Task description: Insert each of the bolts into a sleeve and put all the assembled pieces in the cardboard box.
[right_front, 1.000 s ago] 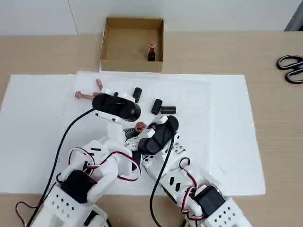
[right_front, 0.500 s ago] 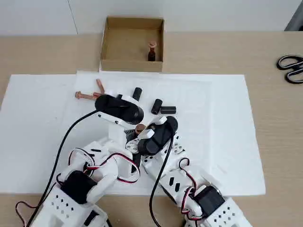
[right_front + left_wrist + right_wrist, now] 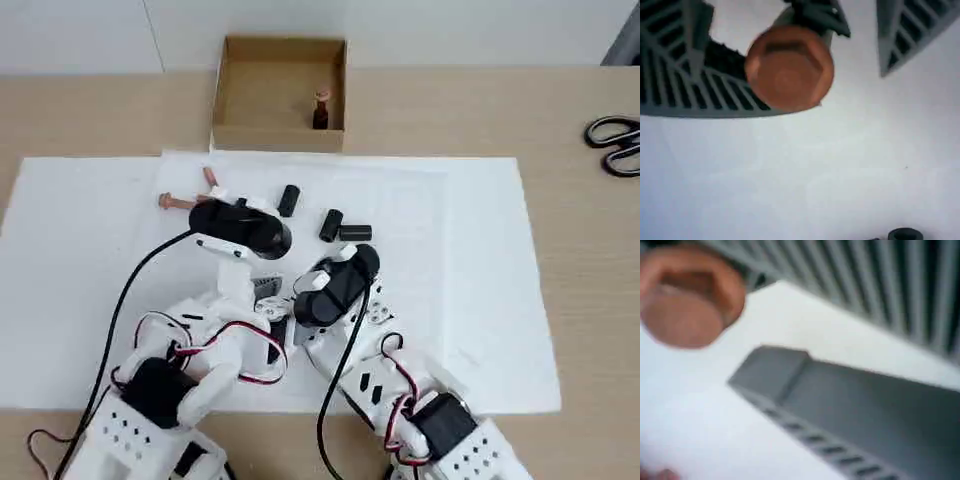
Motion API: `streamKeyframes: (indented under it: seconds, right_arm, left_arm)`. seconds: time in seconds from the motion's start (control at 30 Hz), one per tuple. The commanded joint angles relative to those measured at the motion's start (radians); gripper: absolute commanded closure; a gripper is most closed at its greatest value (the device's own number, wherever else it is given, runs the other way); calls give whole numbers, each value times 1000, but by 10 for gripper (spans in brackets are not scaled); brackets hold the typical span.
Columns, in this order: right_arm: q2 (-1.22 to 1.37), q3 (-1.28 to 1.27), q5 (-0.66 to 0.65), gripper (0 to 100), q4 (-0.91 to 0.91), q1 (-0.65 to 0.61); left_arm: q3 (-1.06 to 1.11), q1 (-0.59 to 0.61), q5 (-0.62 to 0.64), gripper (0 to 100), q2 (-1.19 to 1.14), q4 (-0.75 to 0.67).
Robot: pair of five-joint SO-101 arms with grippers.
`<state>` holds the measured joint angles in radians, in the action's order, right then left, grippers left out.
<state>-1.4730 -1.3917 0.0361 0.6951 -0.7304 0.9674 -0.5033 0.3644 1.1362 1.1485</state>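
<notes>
A copper bolt (image 3: 790,67) stands head-up with black sleeve material showing around it. It sits between the ribbed grey fingers (image 3: 675,80) of my left gripper (image 3: 835,85), touching one, with a gap to the other; the gripper is open. In the high view my left gripper (image 3: 268,290) and right gripper (image 3: 292,303) meet low on the white sheet. The bolt head (image 3: 690,300) appears blurred beside grey gripper parts in the right wrist view. Two loose bolts (image 3: 178,202) and three black sleeves (image 3: 330,225) lie nearby. The cardboard box (image 3: 278,139) holds one upright assembled piece (image 3: 320,110).
A white paper sheet (image 3: 460,280) covers the middle of the wooden table. Scissors (image 3: 615,145) lie at the far right edge. Another black sleeve (image 3: 904,234) shows at the border of the left wrist view. Black cables trail from both arms toward the front.
The left arm's wrist slid toward the right arm, then back up and left. The bolt head that showed between the two arms in the high view is now covered.
</notes>
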Motion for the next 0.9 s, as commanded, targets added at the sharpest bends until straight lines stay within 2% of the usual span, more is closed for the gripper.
streamKeyframes:
  seconds: [0.0,0.2,0.5,0.67,0.87]
  right_arm:
    - [-15,18,5,995,-25,5]
    - [-15,18,5,995,-25,5]
    - [-15,18,5,995,-25,5]
    - [-13,18,3,995,-25,28]
    - [4,49,6,995,53,174]
  left_arm:
    - [-70,2,-6,773,9,52]
    - [-159,61,-9,773,9,143]
    - [-213,144,-8,773,9,150]
    - [-213,272,-9,773,9,170]
    - [-208,462,-9,773,9,276]
